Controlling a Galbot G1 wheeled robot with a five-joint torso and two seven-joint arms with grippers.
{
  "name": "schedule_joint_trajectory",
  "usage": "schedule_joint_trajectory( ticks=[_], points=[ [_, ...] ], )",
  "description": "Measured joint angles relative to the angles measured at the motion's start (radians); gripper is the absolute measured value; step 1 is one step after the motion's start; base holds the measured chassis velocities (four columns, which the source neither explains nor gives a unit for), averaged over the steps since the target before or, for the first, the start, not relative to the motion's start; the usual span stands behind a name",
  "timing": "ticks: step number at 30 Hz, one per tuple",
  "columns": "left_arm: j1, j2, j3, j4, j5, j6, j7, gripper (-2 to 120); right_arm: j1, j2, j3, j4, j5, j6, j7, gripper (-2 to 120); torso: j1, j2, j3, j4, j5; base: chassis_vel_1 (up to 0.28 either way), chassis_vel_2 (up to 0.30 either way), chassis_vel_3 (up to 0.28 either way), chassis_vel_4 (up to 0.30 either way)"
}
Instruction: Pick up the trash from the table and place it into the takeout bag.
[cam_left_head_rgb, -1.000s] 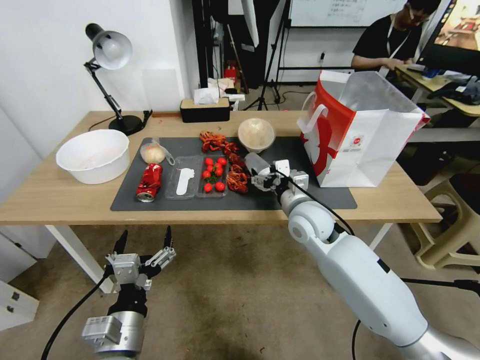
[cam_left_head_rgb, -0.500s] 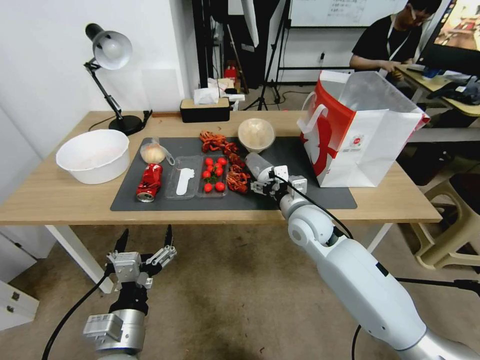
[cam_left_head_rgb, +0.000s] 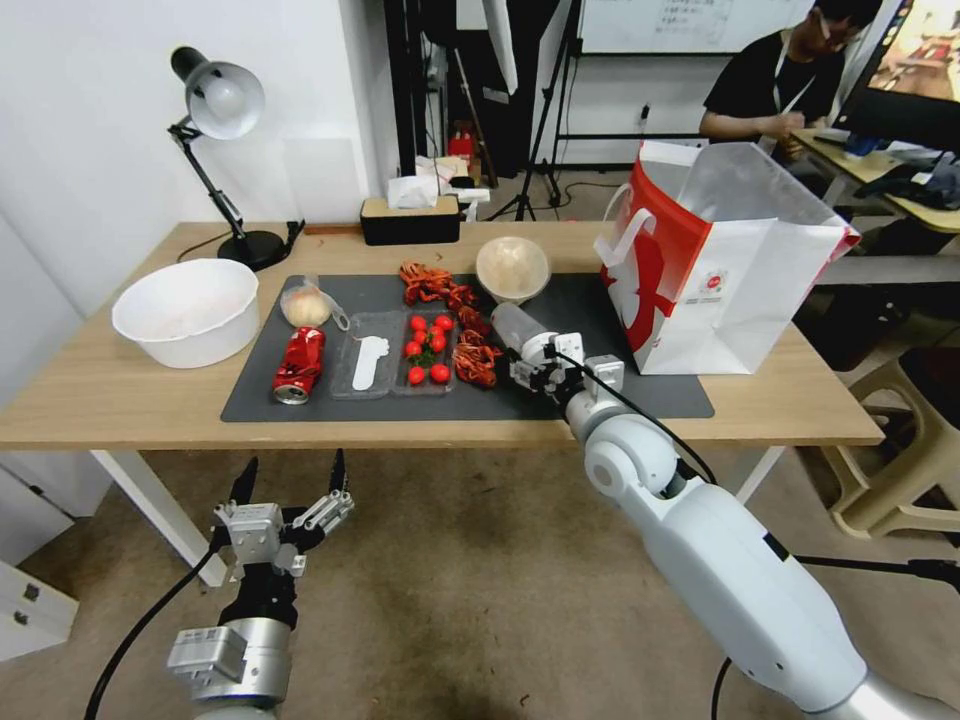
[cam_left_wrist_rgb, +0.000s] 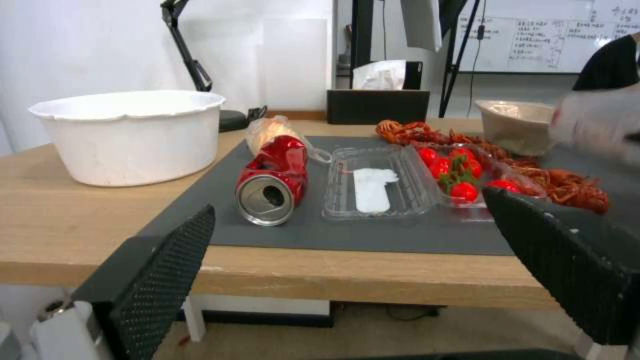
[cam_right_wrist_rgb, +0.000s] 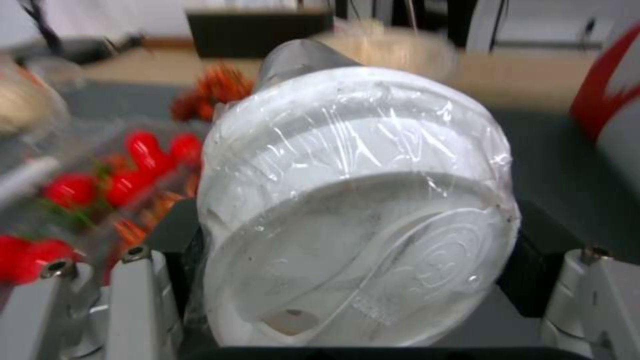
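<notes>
The left gripper (cam_left_head_rgb: 290, 480) is held out in front of the bench (cam_left_head_rgb: 120, 385), a little above the height of its top, fingers spread wide apart and holding nothing; its wrist view looks across the bench edge at the crushed red can (cam_left_wrist_rgb: 273, 175), which lies on the dark mat (cam_left_head_rgb: 300, 395) with its open mouth toward that arm and the clear bag with a beige lump (cam_left_head_rgb: 306, 305) just behind it. Further right on the mat sit an open clear clamshell box (cam_left_head_rgb: 392, 352) with small red tomatoes, red crayfish shells (cam_left_head_rgb: 474, 358) beside it, and the round open bowl (cam_left_head_rgb: 512, 268) toward the back. Right of those, the right gripper (cam_left_head_rgb: 548, 368) is over the mat with its fingers clamped on the clear plastic cup (cam_left_head_rgb: 518, 330), one on either side of the white-lidded end; the cup's long axis runs away from the wrist toward the back left, lid nearest the palm, and it appears tipped well off upright, though whether its far end touches the mat I cannot tell. The takeout bag (cam_left_head_rgb: 740, 290) stands open at the mat's right end, near the right gripper, up and to its right. The carry turns on that: the right arm is much the nearer, and the cup must rise above the bag's near rim, which stands higher than the cup.
</notes>
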Motion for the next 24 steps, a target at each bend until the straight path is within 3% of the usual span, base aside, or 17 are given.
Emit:
schedule_joint_trajectory(
  ticks=[7, 8, 13, 16, 19, 24],
  points=[
    [-0.001, -0.001, 0.003, 0.0, 0.0, -0.001, 0.0, 100, -0.02, -0.021, 0.021, 0.039, -0.005, 0.027, -0.016, 75, 0.0, 0.0, 0.0, 0.0, 0.0002, 0.0, 0.0, 0.0, 0.0],
    [0.001, -0.001, 0.003, -0.003, 0.001, -0.002, -0.001, 100, -0.054, -0.07, 0.059, 0.141, -0.029, 0.051, -0.048, 73, 0.0, 0.0, 0.0, 0.0, 0.0002, 0.0, 0.0, 0.0, 0.0],
    [0.003, -0.002, 0.003, -0.01, 0.002, -0.004, -0.001, 100, -0.071, -0.149, 0.13, 0.256, -0.043, 0.088, -0.071, 72, 0.0, 0.0, 0.0, -0.0004, 0.0002, 0.0, 0.0, 0.0, 0.0],
    [0.002, -0.003, 0.004, -0.013, 0.004, -0.004, -0.001, 100, 0.033, -0.218, 0.198, 0.306, -0.004, 0.102, -0.001, 72, 0.0, 0.0, 0.0, 0.0, -0.0002, 0.0, 0.0, 0.0, 0.0],
    [0.003, -0.005, 0.006, -0.014, 0.005, -0.004, 0.0, 100, 0.108, -0.253, 0.218, 0.297, 0.04, 0.09, 0.035, 72, 0.0, 0.0, 0.0, 0.0003, 0.0001, 0.0, 0.0, 0.0, 0.0],
    [0.017, 0.003, 0.015, -0.015, 0.006, -0.009, -0.002, 100, 0.232, -0.332, 0.267, 0.178, 0.118, 0.037, 0.093, 72, 0.0, 0.0, 0.0, -0.0002, 0.0002, 0.0, 0.0, 0.0, 0.0]
  ],
)
